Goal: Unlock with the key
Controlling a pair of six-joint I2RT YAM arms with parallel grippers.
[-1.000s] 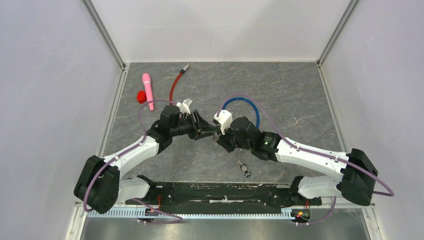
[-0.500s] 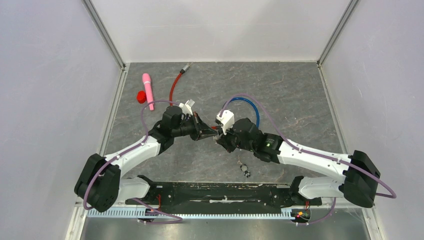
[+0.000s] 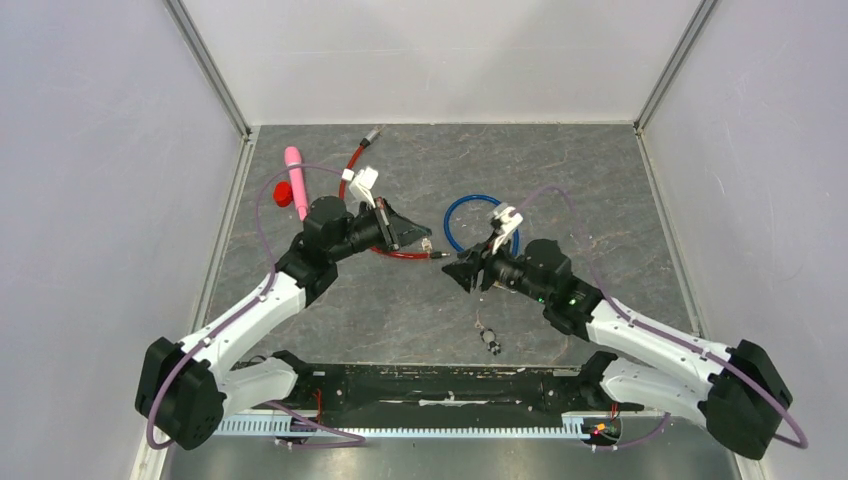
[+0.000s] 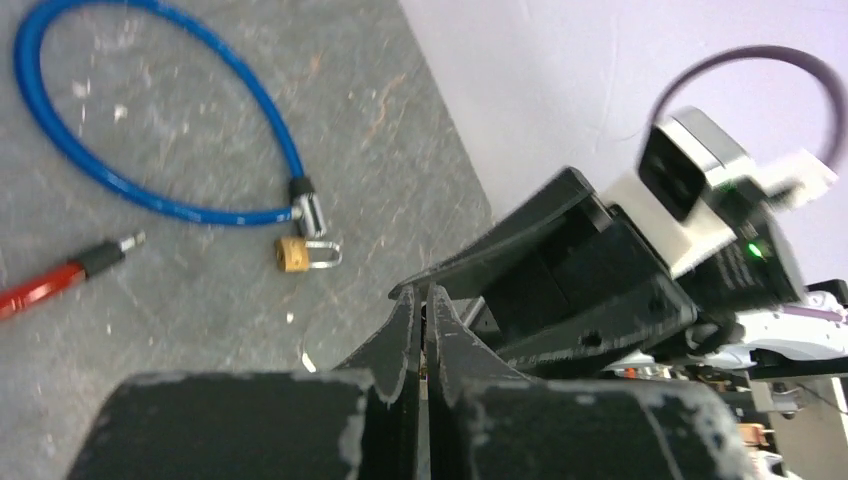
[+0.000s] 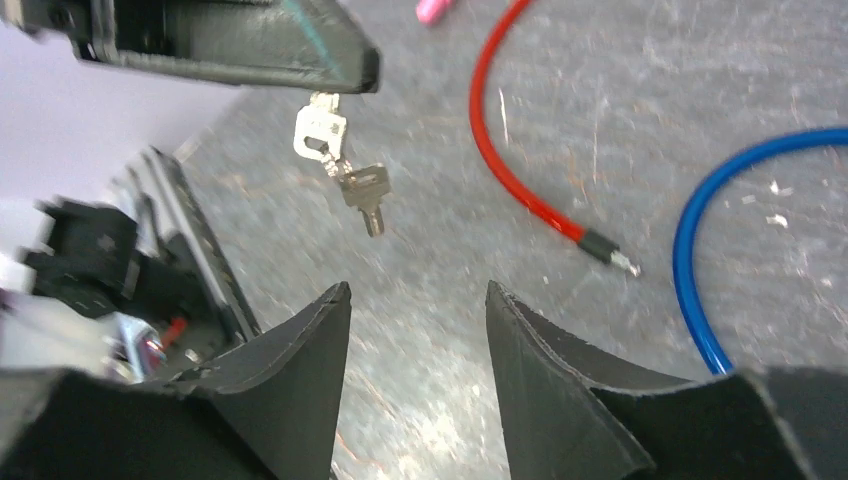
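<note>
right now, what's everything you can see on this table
key bunch: one, silver, hanging from the left gripper's tip
padlock: one, brass, on the table at the blue cable's end
blue cable: one, blue, looped right of centre
red cable: one, red, left of the blue loop
pen: one, pink, far left
cap: one, red, beside the pen
small metal piece: one, silvery, near edge; too small to identify
table: one, grey
left gripper: one, black, shut on the key bunch
right gripper: one, black, open, empty
</note>
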